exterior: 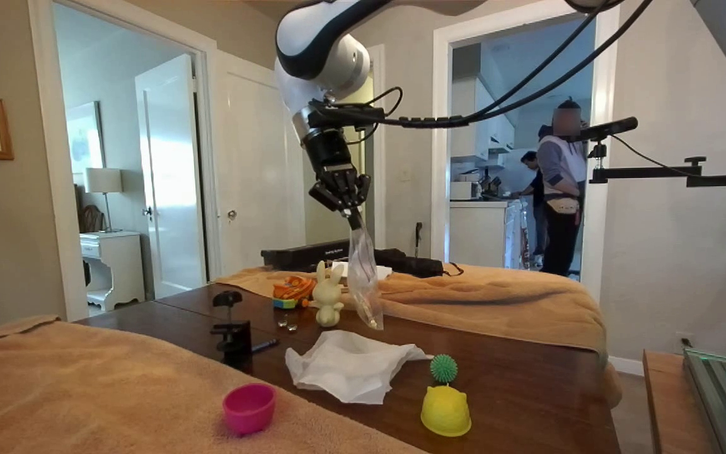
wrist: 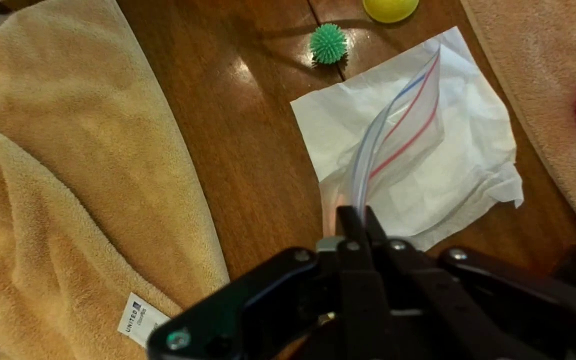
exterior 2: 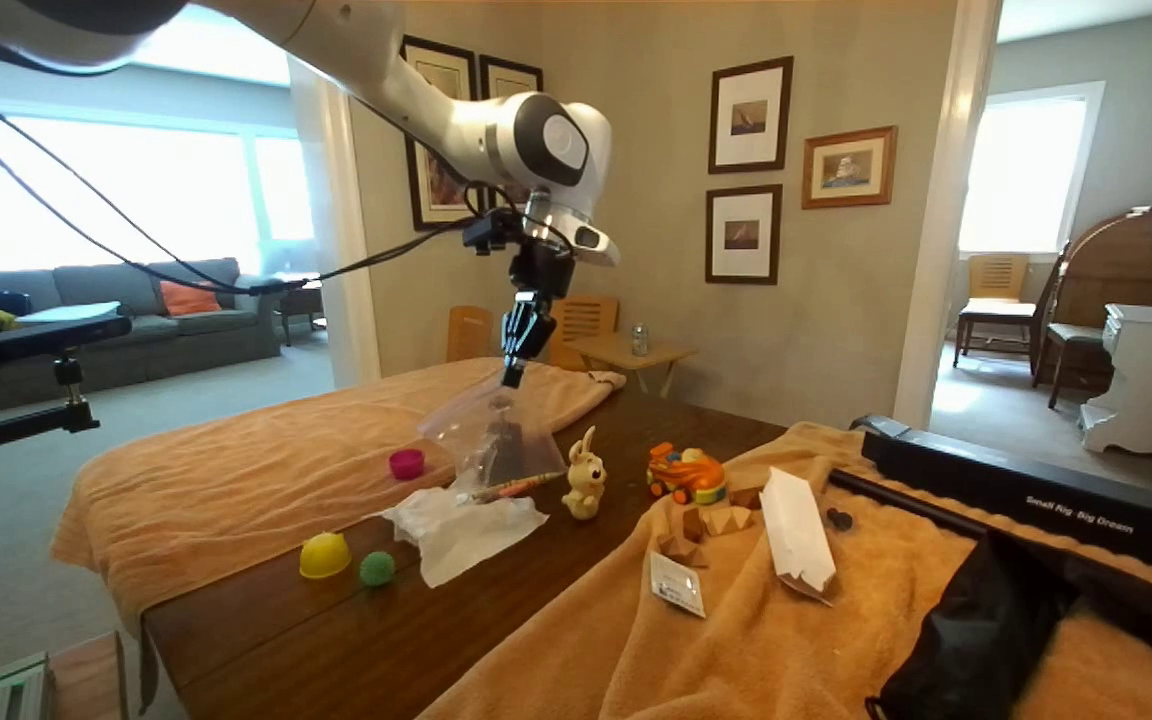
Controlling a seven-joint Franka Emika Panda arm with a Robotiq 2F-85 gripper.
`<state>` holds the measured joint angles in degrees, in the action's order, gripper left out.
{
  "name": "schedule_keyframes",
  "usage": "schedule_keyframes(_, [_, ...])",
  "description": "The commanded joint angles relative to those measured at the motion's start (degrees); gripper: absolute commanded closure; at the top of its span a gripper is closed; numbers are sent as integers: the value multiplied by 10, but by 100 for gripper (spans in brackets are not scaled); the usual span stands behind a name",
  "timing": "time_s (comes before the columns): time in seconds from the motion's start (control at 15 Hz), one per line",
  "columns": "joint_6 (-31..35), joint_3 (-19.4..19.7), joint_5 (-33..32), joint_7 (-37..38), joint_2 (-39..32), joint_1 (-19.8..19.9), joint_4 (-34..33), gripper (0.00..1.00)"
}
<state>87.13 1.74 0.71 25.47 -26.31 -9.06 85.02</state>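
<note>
My gripper (exterior: 355, 221) is shut on the top edge of a clear zip bag (exterior: 362, 268), which hangs down below it. In the wrist view the fingertips (wrist: 360, 220) pinch the bag's rim, and its mouth with red and blue lines (wrist: 403, 135) gapes. In an exterior view a slim colourful item (exterior 2: 516, 487) shows at the bag's bottom; I cannot tell if it is inside. The bag hangs above the table near a crumpled white cloth or paper (exterior 2: 466, 525) and a cream rabbit figure (exterior 2: 585, 482). The rabbit also shows in an exterior view (exterior: 327, 299).
A green spiky ball (wrist: 328, 43), yellow cup (exterior: 445, 411) and pink cup (exterior: 249, 408) lie around the white sheet. A black clamp (exterior: 234, 340) stands at the table edge. An orange toy vehicle (exterior 2: 686, 475), white box (exterior 2: 796, 530) and black bag (exterior 2: 976, 620) lie beyond the rabbit.
</note>
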Motion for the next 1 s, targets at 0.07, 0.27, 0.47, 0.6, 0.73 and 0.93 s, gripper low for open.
schedule_keyframes(0.07, [41,0,-27,-26,24,13,55,99])
schedule_keyframes(0.27, [63,5,-43,-24,21,17,67,99])
schedule_keyframes(0.47, [69,4,-50,-24,23,18,73,65])
schedule_keyframes(0.6, [68,1,-47,-25,25,18,73,51])
schedule_keyframes(0.73, [67,0,-48,-26,25,17,71,37])
schedule_keyframes(0.93, [67,-2,-48,-27,31,15,71,17])
